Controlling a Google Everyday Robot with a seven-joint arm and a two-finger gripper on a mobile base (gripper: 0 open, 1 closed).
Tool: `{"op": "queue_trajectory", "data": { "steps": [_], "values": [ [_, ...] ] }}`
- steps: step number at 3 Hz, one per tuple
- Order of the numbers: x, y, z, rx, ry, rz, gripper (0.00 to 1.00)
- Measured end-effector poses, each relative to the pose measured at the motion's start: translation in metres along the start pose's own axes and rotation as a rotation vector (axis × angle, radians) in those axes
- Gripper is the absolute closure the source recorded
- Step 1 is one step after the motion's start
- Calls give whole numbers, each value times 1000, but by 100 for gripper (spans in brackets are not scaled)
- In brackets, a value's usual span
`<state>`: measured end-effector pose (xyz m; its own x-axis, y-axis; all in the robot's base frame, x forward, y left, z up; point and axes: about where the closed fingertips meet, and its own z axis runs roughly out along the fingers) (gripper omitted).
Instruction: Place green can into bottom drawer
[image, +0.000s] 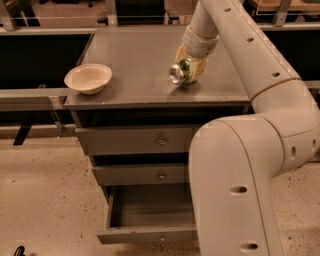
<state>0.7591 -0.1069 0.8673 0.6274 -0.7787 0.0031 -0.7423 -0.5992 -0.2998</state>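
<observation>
Arm (250, 165) filled the right half of the view and covered the right part of the cabinet front. Counter (135, 55) carried two items. Bottom drawer (150, 212) sat pulled out below the counter's front edge, with nothing visible inside it. Beige bowl (88, 78) was near the front-left corner. Gripper (192, 62) was down over the green can (181, 71), right of centre and nearer the front edge than the back. Couldn't tell if the jaws were clamped on it or only around it. The can lay on its side, silver end toward the front-left.

Risks: a round can with a weak grip would likely slip on lift and roll off the front edge. On the way down it could clip the upper drawer fronts.
</observation>
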Motion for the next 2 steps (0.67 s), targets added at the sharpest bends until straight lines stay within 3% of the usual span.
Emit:
{"op": "queue_trajectory", "data": {
  "steps": [1,2],
  "values": [
    [4,24,-29,40,-9,199,100],
    [-8,49,-56,86,-24,378,100]
  ]
}}
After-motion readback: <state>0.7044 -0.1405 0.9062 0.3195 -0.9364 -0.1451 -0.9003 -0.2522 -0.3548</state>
